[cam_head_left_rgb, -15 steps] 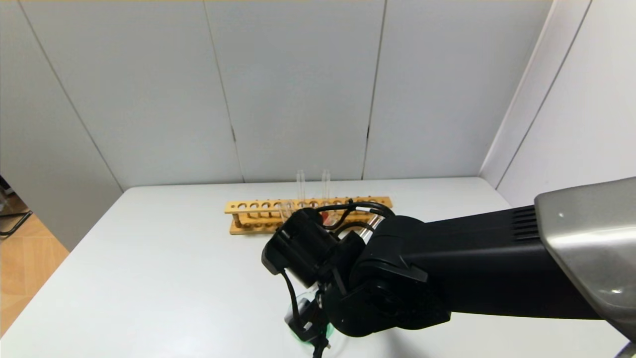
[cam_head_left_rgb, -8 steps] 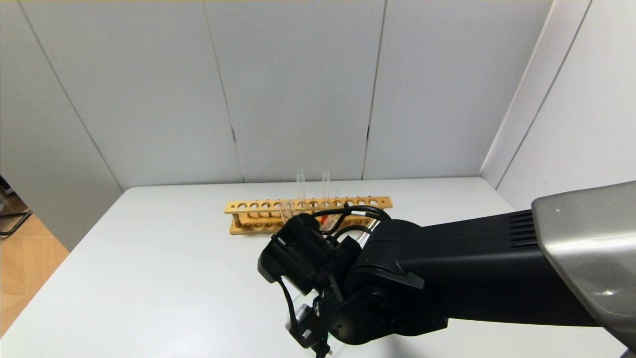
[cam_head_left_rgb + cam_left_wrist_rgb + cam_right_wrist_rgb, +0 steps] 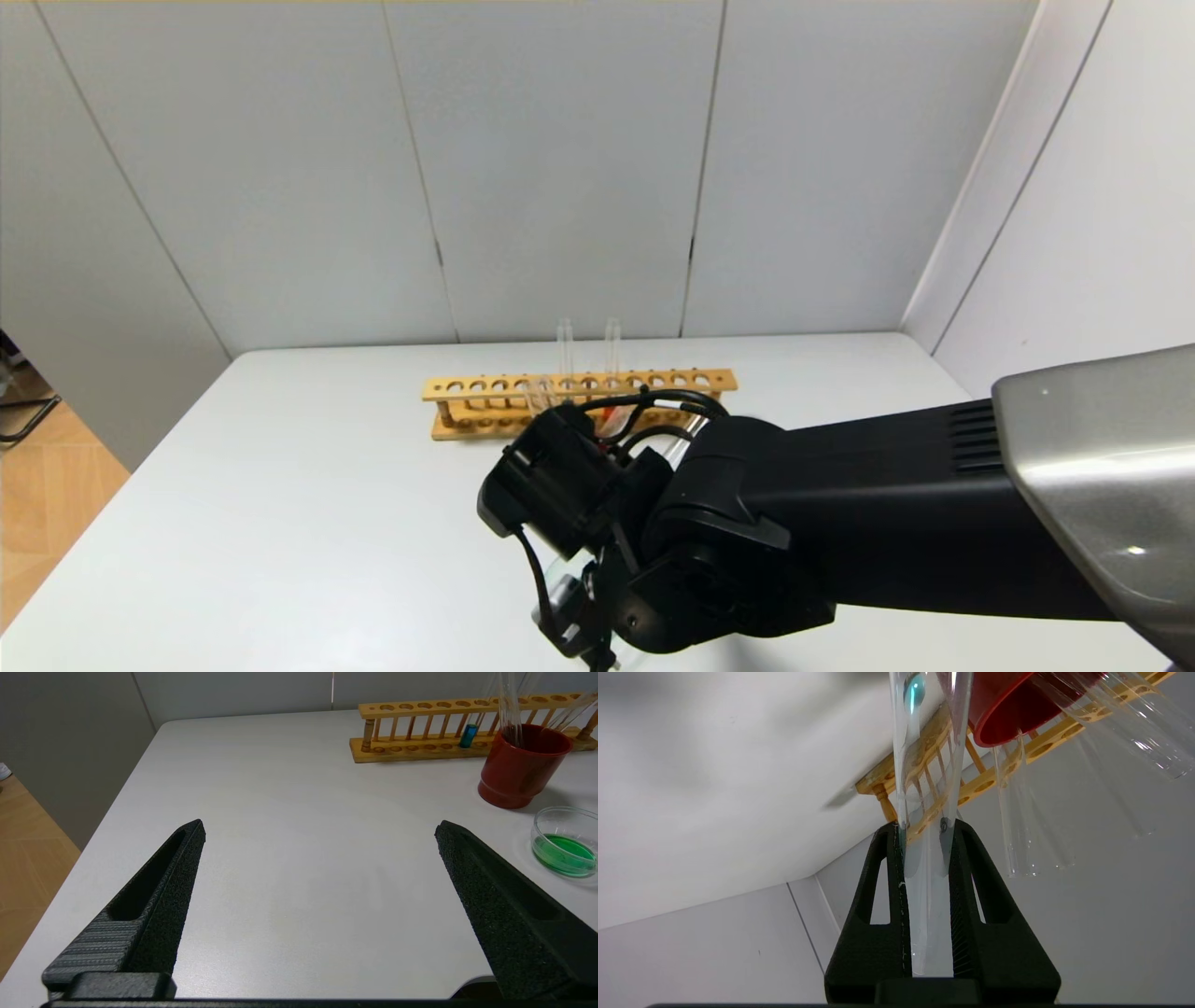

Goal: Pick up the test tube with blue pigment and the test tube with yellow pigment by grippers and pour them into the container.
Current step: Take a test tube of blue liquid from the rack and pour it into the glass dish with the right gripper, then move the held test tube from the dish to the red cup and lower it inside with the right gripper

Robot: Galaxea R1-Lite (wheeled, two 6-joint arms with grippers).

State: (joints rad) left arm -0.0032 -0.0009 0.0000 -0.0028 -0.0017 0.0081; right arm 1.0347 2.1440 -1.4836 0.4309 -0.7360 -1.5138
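room: grey panelled walls behind, white surface (image 3: 308, 485) in front of the robot.
rack: wooden tube rack (image 3: 485, 401) at the far side of the surface, two clear tubes standing upright in it in the head view.
right gripper (image 3: 924, 828): well above the surface, wrist rolled over; jaws clamped on the test tube with blue pigment (image 3: 927, 812).
blue tube: gripped on the clear glass, a little teal liquid shows in its far end in the right wrist view; tilted, but i can't tell which end is lower.
second blue tube: left wrist view also shows a teal-filled tube (image 3: 468, 735) sitting in the rack.
container (image 3: 565, 841): clear dish on the surface near the red cup (image 3: 521, 767), shallow green liquid in it; in the head view it's almost wholly hidden under the right arm.
red cup: between rack and dish, several empty clear tubes leaning in it.
yellow tube: can't pick it out in any view.
left gripper (image 3: 320, 828): hangs over bare surface, well apart from rack and dish, jaws wide apart, nothing between them.
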